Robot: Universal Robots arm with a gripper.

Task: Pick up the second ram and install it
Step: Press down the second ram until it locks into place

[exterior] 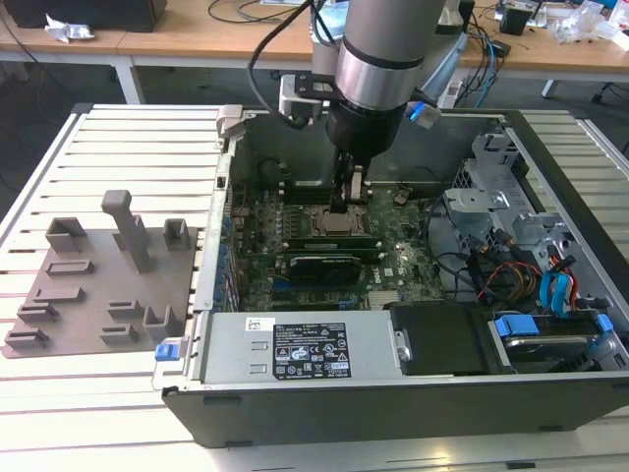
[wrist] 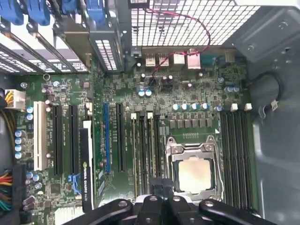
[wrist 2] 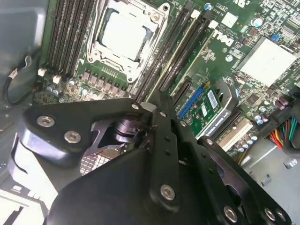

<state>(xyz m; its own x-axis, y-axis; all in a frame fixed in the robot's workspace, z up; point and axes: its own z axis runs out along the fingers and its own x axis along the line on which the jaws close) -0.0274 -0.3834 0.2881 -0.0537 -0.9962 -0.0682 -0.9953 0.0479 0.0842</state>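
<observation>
My gripper (exterior: pixel 349 200) hangs inside the open computer case, low over the motherboard (exterior: pixel 393 261). Its black fingers are pressed together in both wrist views (wrist 2: pixel 153 101) (wrist: pixel 162 182). The fingertips sit over the long memory slots beside the square CPU socket (exterior: pixel 330 222) (wrist 2: pixel 123 35) (wrist: pixel 194 174). The second ram (exterior: pixel 324 239) (wrist 2: pixel 185 47) (wrist: pixel 153 150) shows as a thin green strip standing on edge in one of those slots, just past the fingertips. I cannot tell whether the fingertips touch it.
A grey fixture plate (exterior: pixel 98 285) with plastic blocks lies on the slatted table at the exterior view's left. Drive cages and bundled cables (exterior: pixel 521 246) crowd the case at the exterior view's right. The power supply (exterior: pixel 295 354) runs along the near wall. A graphics card (exterior: pixel 319 265) sits close by.
</observation>
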